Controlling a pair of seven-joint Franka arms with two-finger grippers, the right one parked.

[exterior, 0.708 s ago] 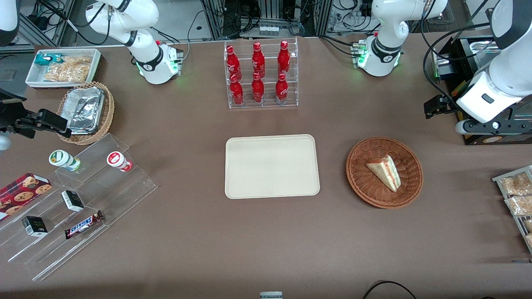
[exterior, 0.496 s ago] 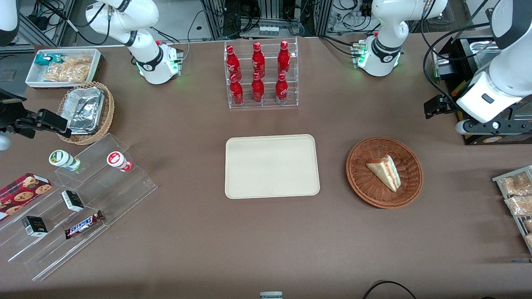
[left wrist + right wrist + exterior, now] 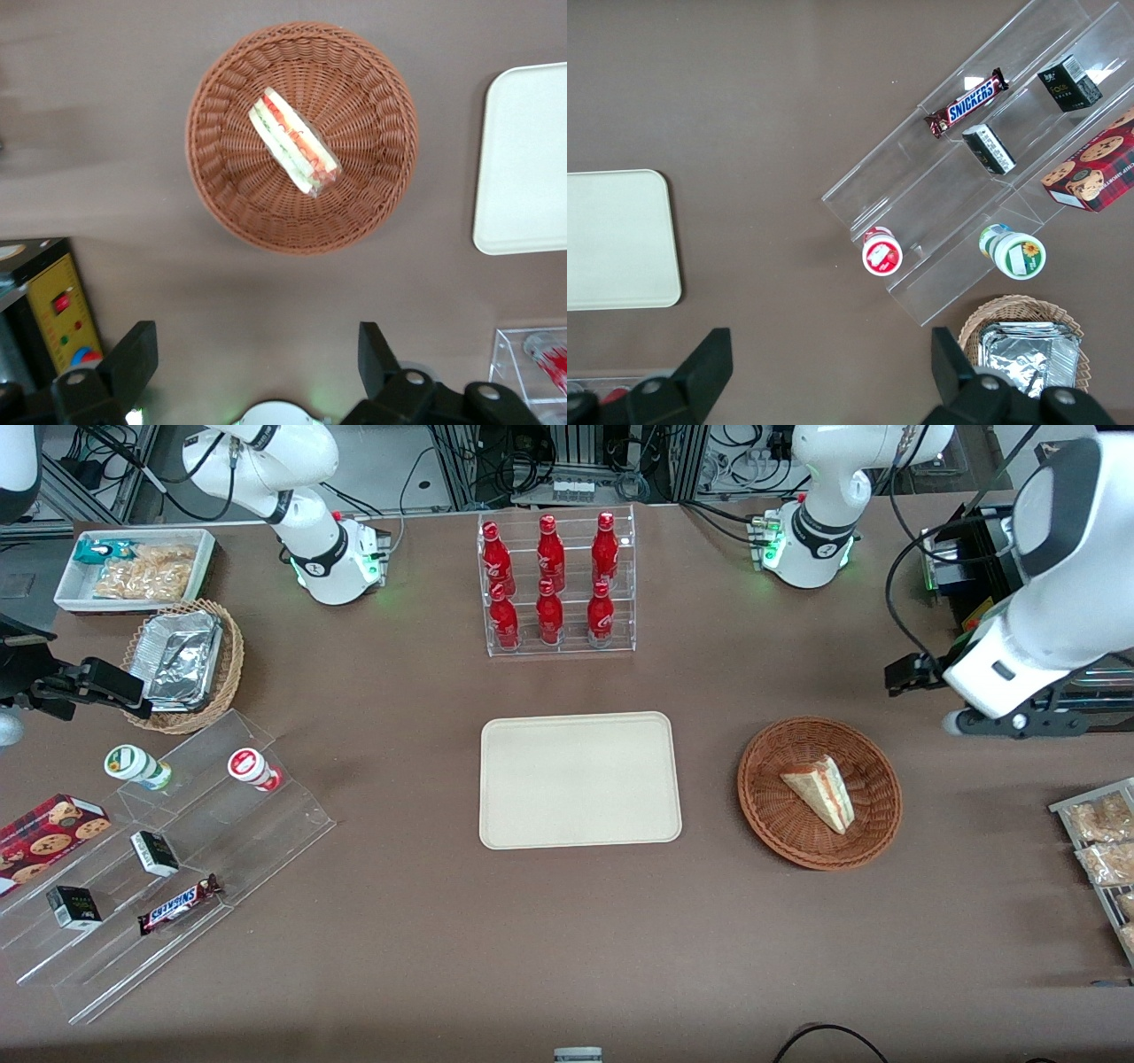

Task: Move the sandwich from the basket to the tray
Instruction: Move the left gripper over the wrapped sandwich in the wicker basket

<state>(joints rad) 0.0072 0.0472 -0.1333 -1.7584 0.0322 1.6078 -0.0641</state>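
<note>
The claw (image 3: 257,363) is hanging high above the table (image 3: 567,939) with its fingers spread wide, holding nothing. The sandwich (image 3: 819,792) is lying on its side in the basket (image 3: 771,824), well apart from the tray (image 3: 580,779). A good pickup likely means centring over the wedge, aligning across its flat bread faces, then lowering gently.

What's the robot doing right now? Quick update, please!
Pincer open, high above the table, farther from the front camera than the basket. Sandwich lies in the basket, untouched. Tray bare. Nothing blocking.
</note>
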